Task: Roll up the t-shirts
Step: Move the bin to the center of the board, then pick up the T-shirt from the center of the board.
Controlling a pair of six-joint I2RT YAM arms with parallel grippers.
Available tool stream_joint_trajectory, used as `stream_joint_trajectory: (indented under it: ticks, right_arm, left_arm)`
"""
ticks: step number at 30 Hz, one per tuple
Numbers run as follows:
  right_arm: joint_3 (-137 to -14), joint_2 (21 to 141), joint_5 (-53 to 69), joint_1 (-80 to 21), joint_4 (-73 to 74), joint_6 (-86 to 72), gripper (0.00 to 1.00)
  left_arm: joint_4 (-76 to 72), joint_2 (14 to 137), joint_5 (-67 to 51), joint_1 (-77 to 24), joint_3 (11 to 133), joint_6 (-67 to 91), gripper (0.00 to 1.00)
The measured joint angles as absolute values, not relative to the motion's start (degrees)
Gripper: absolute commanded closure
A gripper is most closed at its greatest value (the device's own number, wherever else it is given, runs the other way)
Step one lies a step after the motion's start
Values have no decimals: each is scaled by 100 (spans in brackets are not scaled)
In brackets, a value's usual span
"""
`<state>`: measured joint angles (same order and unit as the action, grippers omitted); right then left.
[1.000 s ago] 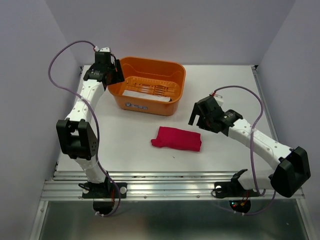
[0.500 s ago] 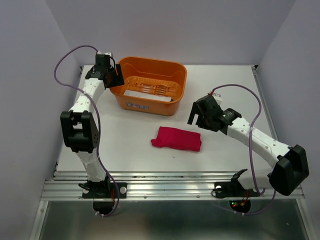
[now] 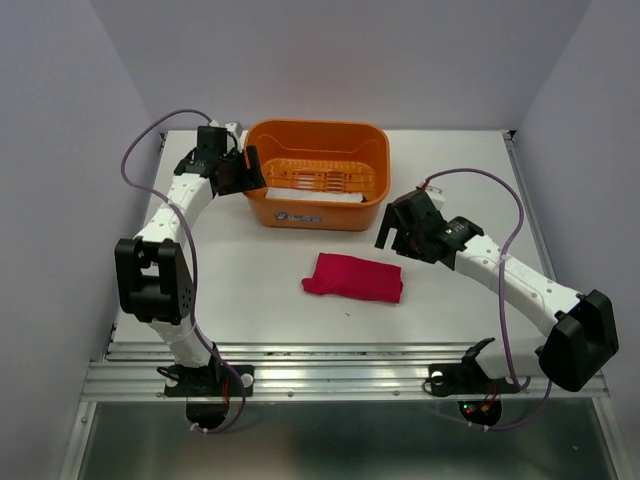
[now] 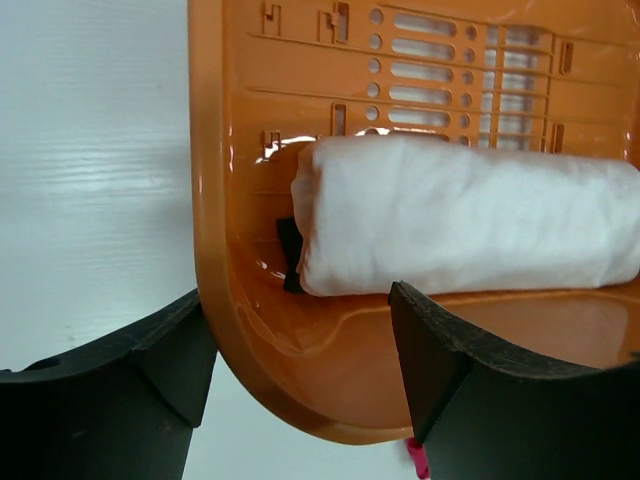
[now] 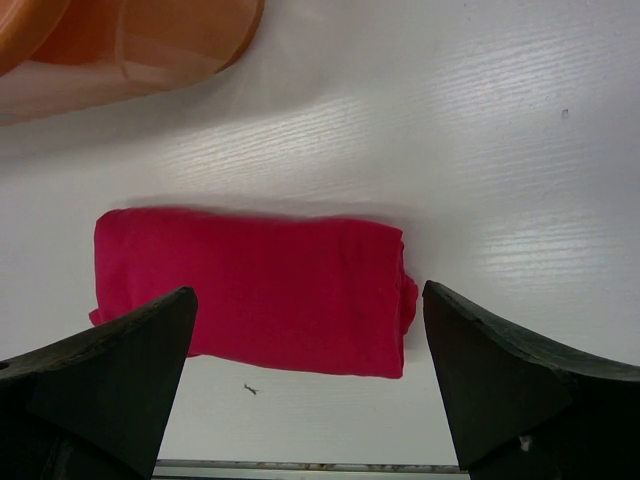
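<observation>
A crimson-pink t-shirt [image 3: 353,277] lies folded into a compact oblong on the white table, in front of the orange basket [image 3: 316,126]. My right gripper [image 3: 392,232] hovers just behind and right of the shirt. In the right wrist view its jaws stand wide open [image 5: 310,290], with the t-shirt [image 5: 250,290] on the table between and beyond them, untouched. My left gripper [image 3: 245,172] is at the basket's left end. One finger is outside the wall and one inside [image 4: 296,290], wide apart astride the basket's rim [image 4: 230,150].
A rolled white cloth [image 4: 460,225] lies inside the basket on its slotted floor. The basket's corner [image 5: 120,50] shows at the top left of the right wrist view. A metal rail [image 3: 340,352] runs along the table's near edge. Walls stand close on both sides.
My left gripper has swung to the right, and the orange basket has slid right with it. The right arm and the t-shirt have stayed put.
</observation>
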<state>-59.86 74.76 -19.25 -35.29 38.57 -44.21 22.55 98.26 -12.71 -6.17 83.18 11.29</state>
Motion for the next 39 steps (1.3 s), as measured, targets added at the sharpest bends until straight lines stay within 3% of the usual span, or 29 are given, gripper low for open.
stream_joint_trajectory:
  ticks: [9,16,23,32,39]
  right_arm:
    - [-5872,7415,-1662,-3336,3852,-4464,0]
    - [-5498,7120,-1345,-3301,3854,-4528,0]
    - [-5465,7081,-1240,-3301,3852,-4523,0]
    - [-5470,7105,-1219,-3301,3854,-4523,0]
    - [-5472,7205,-1219,-3301,3854,-4525,0]
  left_arm:
    - [2368,9098,-1540,-1046,7747,1256,18]
    - [2403,8130,-873,-1050,7550,1378,16]
    - [2327,6510,-139,-1116,6246,2244,25]
    - [2604,5756,19,-2692,4762,3636,25]
    - [2112,5837,-484,-3247,4077,4128,23]
